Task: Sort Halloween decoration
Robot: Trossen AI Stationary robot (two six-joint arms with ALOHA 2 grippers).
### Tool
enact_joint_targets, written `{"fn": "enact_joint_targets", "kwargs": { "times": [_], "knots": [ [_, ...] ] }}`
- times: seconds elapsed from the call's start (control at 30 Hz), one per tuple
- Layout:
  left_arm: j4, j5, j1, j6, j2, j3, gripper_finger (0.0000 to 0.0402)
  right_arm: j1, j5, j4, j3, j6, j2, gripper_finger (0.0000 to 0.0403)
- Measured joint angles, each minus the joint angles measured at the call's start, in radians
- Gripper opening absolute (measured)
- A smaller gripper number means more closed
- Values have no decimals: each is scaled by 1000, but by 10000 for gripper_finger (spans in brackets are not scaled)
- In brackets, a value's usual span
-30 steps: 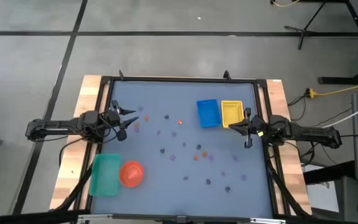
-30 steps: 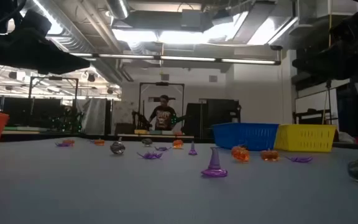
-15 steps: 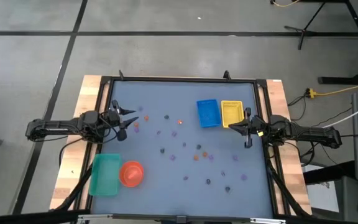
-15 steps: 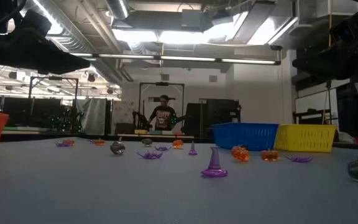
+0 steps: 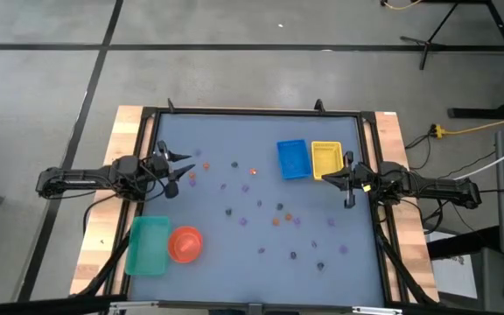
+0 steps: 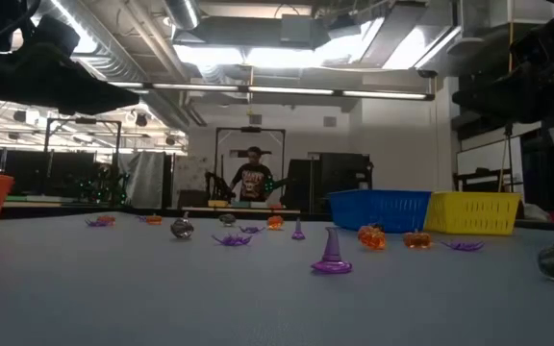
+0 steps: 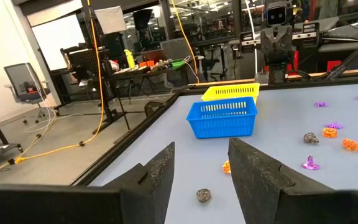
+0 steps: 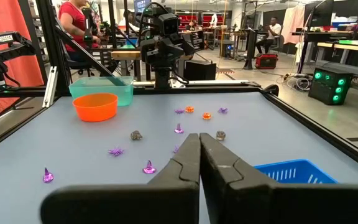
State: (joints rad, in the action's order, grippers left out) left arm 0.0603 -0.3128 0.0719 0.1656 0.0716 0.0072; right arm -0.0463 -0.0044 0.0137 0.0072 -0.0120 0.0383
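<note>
The Halloween decoration is several tiny orange, purple and dark pieces (image 5: 261, 206) lying loose on the grey table, mostly in its middle. The low view shows a purple hat-shaped piece (image 6: 332, 255) and orange pieces (image 6: 371, 236) standing on the surface. My left gripper (image 5: 180, 171) hovers open at the table's left side, clear of the pieces; in its wrist view the fingers (image 7: 201, 168) frame a dark piece (image 7: 204, 196) without touching it. My right gripper (image 5: 329, 177) waits shut (image 8: 199, 149) at the right side, next to the yellow tray.
A blue tray (image 5: 293, 159) and a yellow tray (image 5: 325, 158) sit side by side at the far right. A green tray (image 5: 148, 245) and a round orange bowl (image 5: 185, 243) sit at the near left. A raised dark rim (image 5: 252, 112) bounds the table. A person (image 6: 254, 178) stands far behind.
</note>
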Motion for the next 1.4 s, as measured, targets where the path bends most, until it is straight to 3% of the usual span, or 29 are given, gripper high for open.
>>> {"fn": "enact_joint_targets", "kwargs": {
  "times": [1.03, 1.27, 1.4],
  "knots": [
    [1, 0, 0, 0, 0, 0, 137, 0, 2, 9, -1, 0, 0, 3],
    [1, 0, 0, 0, 0, 0, 137, 0, 23, 18, -1, 148, 0, 8],
    [1, 0, 0, 0, 0, 0, 137, 0, 23, 19, -1, 251, 0, 45]
  ]
}}
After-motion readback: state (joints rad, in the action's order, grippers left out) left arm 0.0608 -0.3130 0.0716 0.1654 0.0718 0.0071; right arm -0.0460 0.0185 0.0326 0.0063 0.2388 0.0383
